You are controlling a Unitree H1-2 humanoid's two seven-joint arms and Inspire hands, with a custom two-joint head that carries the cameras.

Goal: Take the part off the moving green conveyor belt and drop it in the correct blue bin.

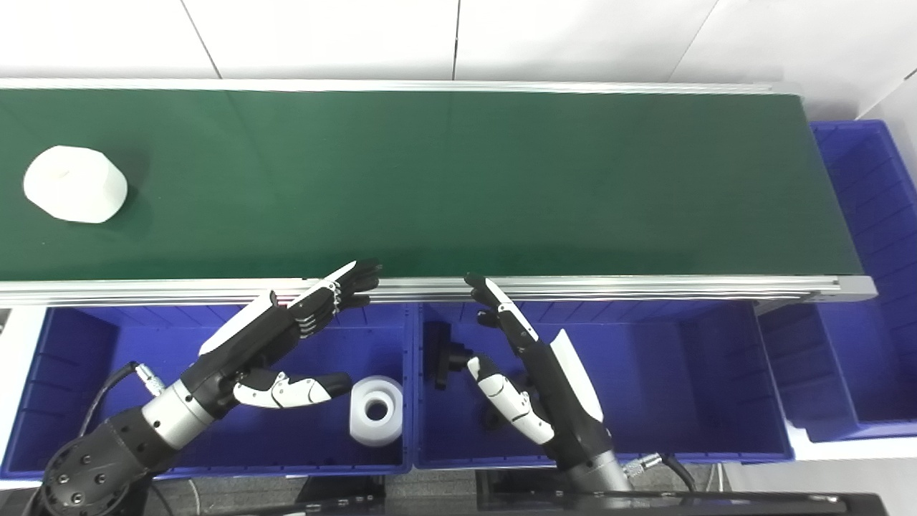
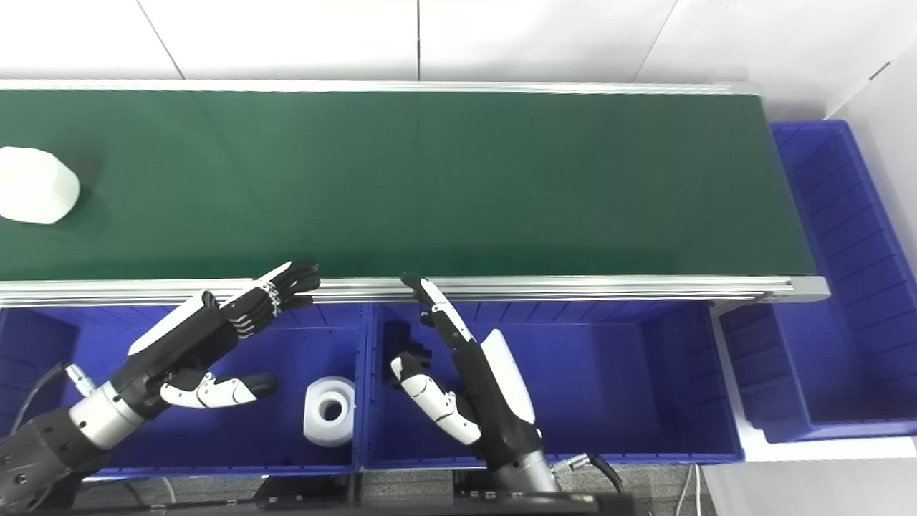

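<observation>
A white faceted part (image 1: 75,183) lies on the green conveyor belt (image 1: 458,179) at its far left; it also shows in the right eye view (image 2: 34,184). My left hand (image 1: 286,337) is open and empty, held over the left blue bin (image 1: 86,437), fingertips near the belt's front rail. My right hand (image 1: 526,365) is open and empty over the middle blue bin (image 1: 688,423), fingers pointing up toward the rail. Both hands are well to the right of the part.
A white ring-shaped part (image 1: 376,410) lies in the left bin. A black part (image 1: 444,355) lies in the middle bin, partly hidden by my right hand. A third blue bin (image 1: 874,287) stands at the belt's right end. An aluminium rail (image 1: 645,287) edges the belt.
</observation>
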